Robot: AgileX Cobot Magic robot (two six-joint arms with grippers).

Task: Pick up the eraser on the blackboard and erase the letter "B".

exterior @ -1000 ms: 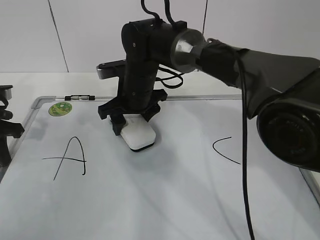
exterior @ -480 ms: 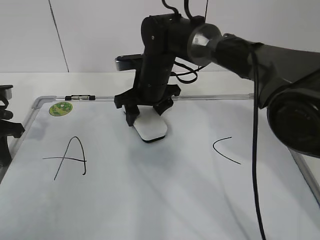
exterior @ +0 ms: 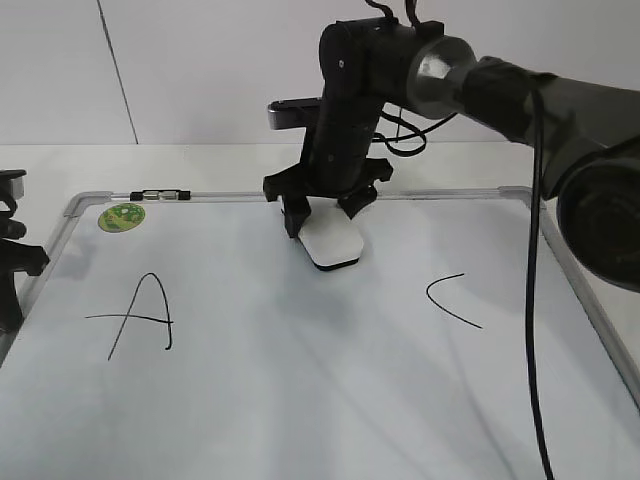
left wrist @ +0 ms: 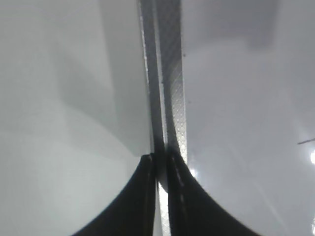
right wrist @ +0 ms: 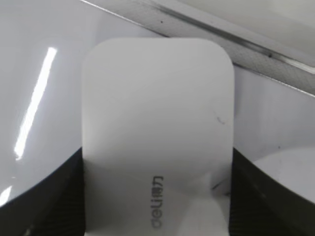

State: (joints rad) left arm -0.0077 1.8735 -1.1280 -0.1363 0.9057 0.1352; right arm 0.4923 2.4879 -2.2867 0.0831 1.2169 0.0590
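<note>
Holding: the right gripper (exterior: 327, 222) is clamped on the eraser (exterior: 332, 243), one jaw on each long side, as the right wrist view shows with dark jaws flanking the white block.
Eraser: white, rounded corners, grey lettering on top (right wrist: 157, 132); its dark underside faces the board (exterior: 300, 380), and whether it touches the surface or sits just above I cannot tell.
Eraser position: in the upper middle of the board, near the top frame rail, between the "A" (exterior: 140, 315) on the left and the "C" (exterior: 452, 298) on the right, apart from both.
Right arm: black, reaching in from the right edge and coming down steeply over the eraser.
Letter "B": no stroke of it shows; the white area around the eraser is bare of marks.
Left gripper: at the far left edge of the exterior view (exterior: 12, 262), beside the board's frame; in the left wrist view its two dark fingertips (left wrist: 160, 162) stand together with only a thin slit between them, over a grey frame rail.
Magnet: round and green (exterior: 120, 216), in the board's upper left corner.
Bench: white (exterior: 60, 165), carrying the board.
</note>
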